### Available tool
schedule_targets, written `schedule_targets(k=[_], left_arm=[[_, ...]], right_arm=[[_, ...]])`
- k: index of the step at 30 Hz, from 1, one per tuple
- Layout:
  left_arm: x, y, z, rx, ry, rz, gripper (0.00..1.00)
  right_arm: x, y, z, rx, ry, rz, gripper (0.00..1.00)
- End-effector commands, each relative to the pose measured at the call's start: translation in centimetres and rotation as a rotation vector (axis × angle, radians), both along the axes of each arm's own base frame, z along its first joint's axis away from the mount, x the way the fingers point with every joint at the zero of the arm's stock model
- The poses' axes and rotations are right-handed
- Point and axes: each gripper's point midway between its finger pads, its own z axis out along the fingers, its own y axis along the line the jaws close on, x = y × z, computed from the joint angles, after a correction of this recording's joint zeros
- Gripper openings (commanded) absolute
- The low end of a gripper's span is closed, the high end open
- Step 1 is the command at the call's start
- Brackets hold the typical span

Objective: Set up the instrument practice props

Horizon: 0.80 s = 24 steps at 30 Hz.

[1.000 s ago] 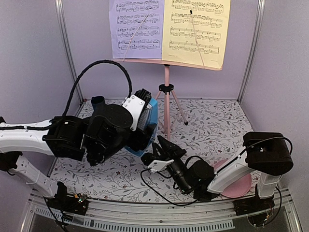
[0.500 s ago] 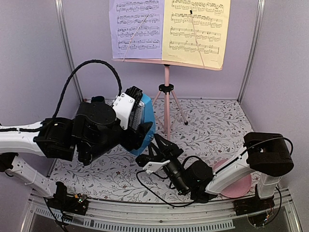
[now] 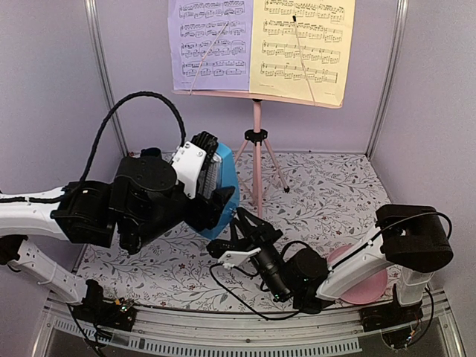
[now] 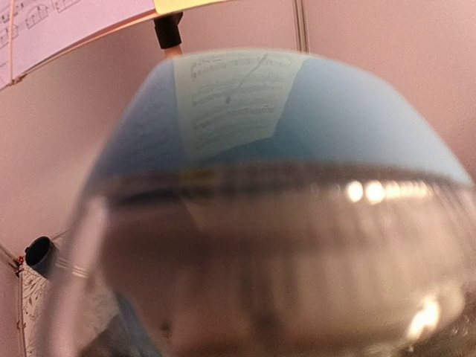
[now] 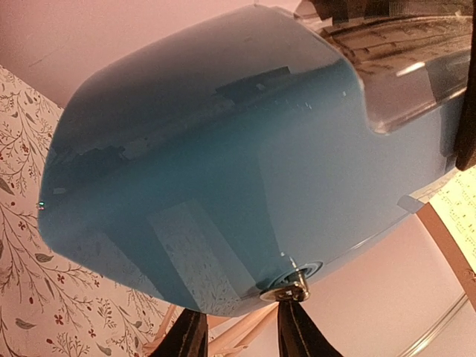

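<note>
Left jaws tight around blue metronome [image 3: 230, 186], aloft over table [image 3: 335, 193]; right jaws apart just under its edge.

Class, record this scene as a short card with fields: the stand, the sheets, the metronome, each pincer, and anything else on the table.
stand: pink music stand, upright at the back
sheets: lavender sheet left, yellow sheet right, both on the stand
metronome: blue, tilted
left pincer: shut on the metronome
right pincer: open, beside the metal key
others: pink plate, dark blue cup
</note>
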Motion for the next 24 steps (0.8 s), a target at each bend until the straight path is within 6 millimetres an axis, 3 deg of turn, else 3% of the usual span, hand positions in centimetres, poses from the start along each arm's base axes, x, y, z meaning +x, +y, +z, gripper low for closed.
schedule_targets(k=[1, 13, 24], left_arm=[[0.5, 1.0, 1.6, -0.079, -0.012, 0.031, 0.3], [1.3, 2.2, 1.3, -0.071, -0.004, 0.072, 0.3], [1.8, 3.2, 1.8, -0.073, -0.011, 0.088, 0.29]], right_arm=[[-1.6, -3.3, 7.2, 0.336, -0.054, 0.03, 0.35], [-1.9, -4.3, 8.1, 0.356, -0.047, 0.017, 0.39], [-2.8, -3.6, 7.0, 0.296, -0.059, 0.03, 0.42]])
